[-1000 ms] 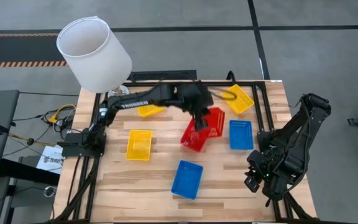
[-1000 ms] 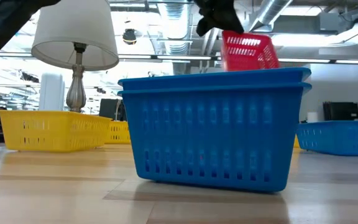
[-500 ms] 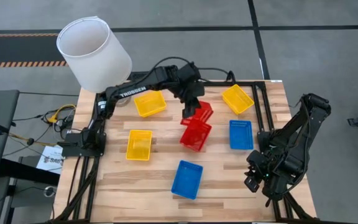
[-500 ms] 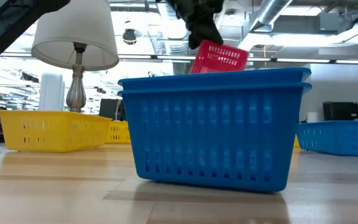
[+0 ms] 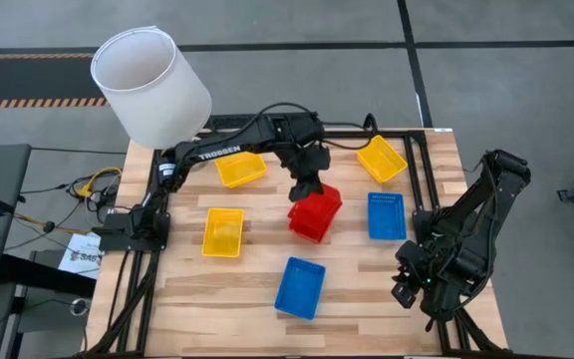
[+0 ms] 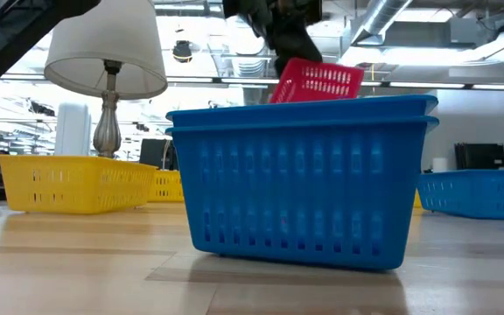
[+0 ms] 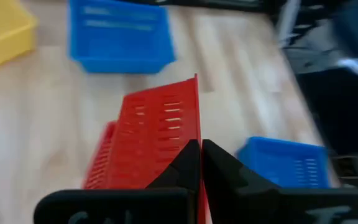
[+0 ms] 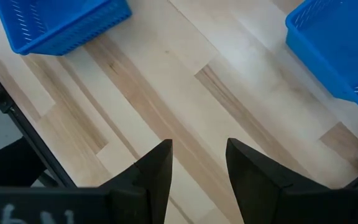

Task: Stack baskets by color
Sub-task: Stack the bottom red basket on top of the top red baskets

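Left end effector (image 5: pixel 308 186) clamped on red basket (image 5: pixel 317 211) rim, seemingly over second red basket; right end effector (image 8: pixel 197 163) partly open, idle at desk (image 5: pixel 357 279) edge.

Probably lab: exposed ceiling ducts (image 6: pixel 409 22)

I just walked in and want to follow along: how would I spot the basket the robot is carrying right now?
Start at the big white lampshade at the wooden table's far left corner and follow the dark left arm toward the middle. Its left pincer is shut on the rim of a tilted red perforated plastic basket, over another red one; the rest are yellow or blue.
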